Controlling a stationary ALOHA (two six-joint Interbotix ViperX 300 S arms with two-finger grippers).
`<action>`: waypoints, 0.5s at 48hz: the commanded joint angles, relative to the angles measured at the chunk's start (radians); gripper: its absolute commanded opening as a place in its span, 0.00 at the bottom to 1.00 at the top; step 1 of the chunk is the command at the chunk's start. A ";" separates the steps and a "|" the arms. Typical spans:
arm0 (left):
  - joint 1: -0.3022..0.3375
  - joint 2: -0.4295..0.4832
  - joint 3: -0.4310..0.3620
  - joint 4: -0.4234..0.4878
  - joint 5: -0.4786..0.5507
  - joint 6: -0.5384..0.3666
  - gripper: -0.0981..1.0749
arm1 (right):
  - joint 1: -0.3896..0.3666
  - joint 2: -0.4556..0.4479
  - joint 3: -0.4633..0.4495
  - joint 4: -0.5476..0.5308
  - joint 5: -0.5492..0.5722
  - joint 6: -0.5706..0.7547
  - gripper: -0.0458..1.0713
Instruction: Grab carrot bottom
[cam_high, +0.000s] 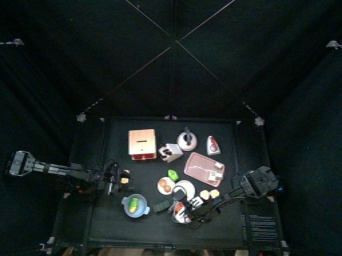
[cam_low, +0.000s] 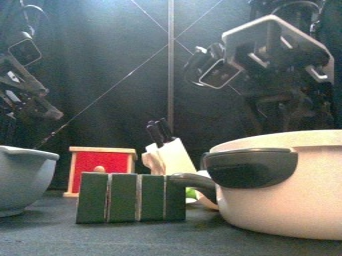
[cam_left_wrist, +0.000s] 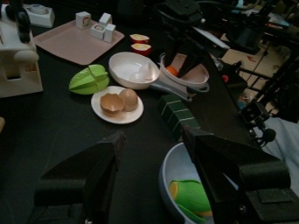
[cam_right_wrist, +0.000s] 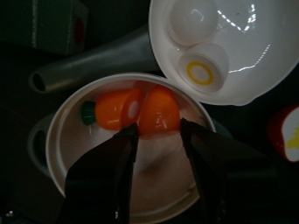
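Note:
The carrot lies in two stubby orange pieces inside a white pot (cam_right_wrist: 82, 166). One piece (cam_right_wrist: 111, 110) carries a green cap; the other, redder piece (cam_right_wrist: 162, 108) lies beside it. My right gripper (cam_right_wrist: 162, 133) reaches down into the pot, open, its jaws on either side of the redder piece and not touching it. In the left wrist view the pot (cam_left_wrist: 193, 77) shows with orange (cam_left_wrist: 176, 69) inside. My left gripper (cam_left_wrist: 158, 171) is open and empty, over the table's left front, near a blue-grey bowl (cam_left_wrist: 176, 166).
A white pan (cam_right_wrist: 251, 39) with eggs in it (cam_right_wrist: 205, 70) touches the pot. A green box (cam_low: 130, 197) lies to the left of the pot (cam_low: 287, 190). A red box (cam_low: 100, 165), a knife block (cam_low: 167, 155), a pink tray (cam_left_wrist: 70, 44) and a small plate (cam_left_wrist: 100, 112) stand around.

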 joint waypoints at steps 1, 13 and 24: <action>0.000 0.000 -0.011 0.000 -0.005 0.000 0.86 | -0.005 -0.061 -0.040 -0.012 0.044 0.000 0.62; 0.002 0.000 -0.011 -0.002 -0.005 0.000 0.86 | -0.005 -0.078 -0.069 -0.035 0.064 -0.006 0.62; 0.000 0.000 -0.011 0.000 -0.005 0.000 0.86 | -0.012 -0.121 -0.077 -0.074 0.075 -0.031 0.62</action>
